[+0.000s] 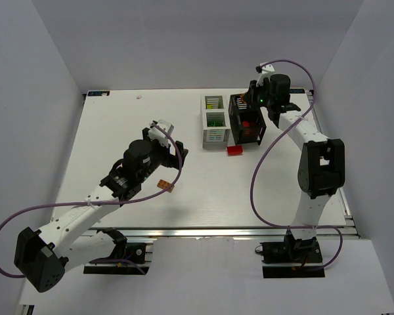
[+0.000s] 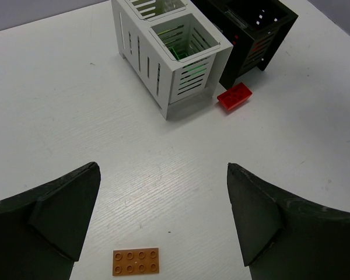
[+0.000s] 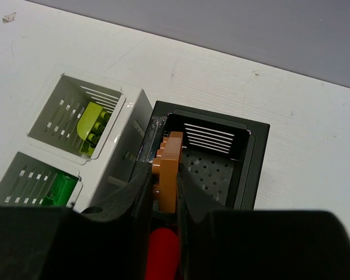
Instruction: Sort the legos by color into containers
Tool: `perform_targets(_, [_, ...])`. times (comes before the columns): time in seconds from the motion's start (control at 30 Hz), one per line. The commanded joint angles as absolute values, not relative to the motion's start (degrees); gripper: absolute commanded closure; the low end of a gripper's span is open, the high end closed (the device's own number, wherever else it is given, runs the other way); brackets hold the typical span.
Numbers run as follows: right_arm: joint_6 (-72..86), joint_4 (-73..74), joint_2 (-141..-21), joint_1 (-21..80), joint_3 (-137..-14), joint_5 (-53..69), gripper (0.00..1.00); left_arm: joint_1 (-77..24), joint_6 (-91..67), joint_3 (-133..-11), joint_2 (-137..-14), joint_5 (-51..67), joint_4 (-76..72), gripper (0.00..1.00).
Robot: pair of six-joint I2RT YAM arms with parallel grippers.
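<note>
Hovering left gripper (image 2: 163, 172): I see its two dark fingers spread wide with nothing between them, above the white table (image 1: 111, 131).
Flat orange studded plate (image 2: 136, 261): it lies studs up on the table. In my left wrist view it sits low in the gap between the fingers, and neither finger touches it.
White slatted two-compartment box (image 2: 181, 87): it stands upright near the middle of the table's far side, well apart from the plate. The far compartment holds a yellow-green brick (image 3: 92, 125) and the near one holds a bright green brick (image 3: 61, 188).
Small red studded brick (image 2: 234, 96): it rests studs up on the table, just in front of where the white box and its dark neighbour meet.
Black slatted box (image 3: 254, 169): it stands upright close against the white box's right side. From the top camera I see red through its slats.
Right gripper (image 3: 164, 181): its fingers are clamped narrow on an orange studded brick (image 3: 168, 160), held edge-on with the studs toward the white box, over the black box's open top. Something red shows low between the fingers, but I cannot tell what it is.
</note>
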State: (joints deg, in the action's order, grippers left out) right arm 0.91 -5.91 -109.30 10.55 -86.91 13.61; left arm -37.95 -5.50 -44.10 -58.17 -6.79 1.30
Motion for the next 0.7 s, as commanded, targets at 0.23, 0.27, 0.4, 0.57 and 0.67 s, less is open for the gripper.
perform_targets(0.23, [0.3, -6.5, -110.8, 10.3, -91.9, 12.0, 0.93, -37.5, -6.1, -45.3, -56.7, -6.0, 1.2, 0.02])
perform_targets(0.27, [0.2, -6.4, -111.0, 10.2, -92.0, 11.8, 0.92, -37.5, -6.1, -45.3, -56.7, -6.1, 1.2, 0.02])
perform_targets(0.4, [0.2, -6.2, -111.6, 9.7, -92.3, 12.0, 0.91, -37.5, -6.0, -45.3, -56.7, -6.1, 1.2, 0.02])
perform_targets(0.57, [0.3, -5.8, -112.5, 9.5, -93.3, 12.0, 0.77, -37.5, -6.0, -45.4, -57.1, -5.9, 1.3, 0.02])
perform_targets(0.67, [0.3, -5.3, -113.0, 9.5, -93.9, 12.0, 0.76, -37.5, -6.0, -45.3, -57.1, -5.9, 1.3, 0.02])
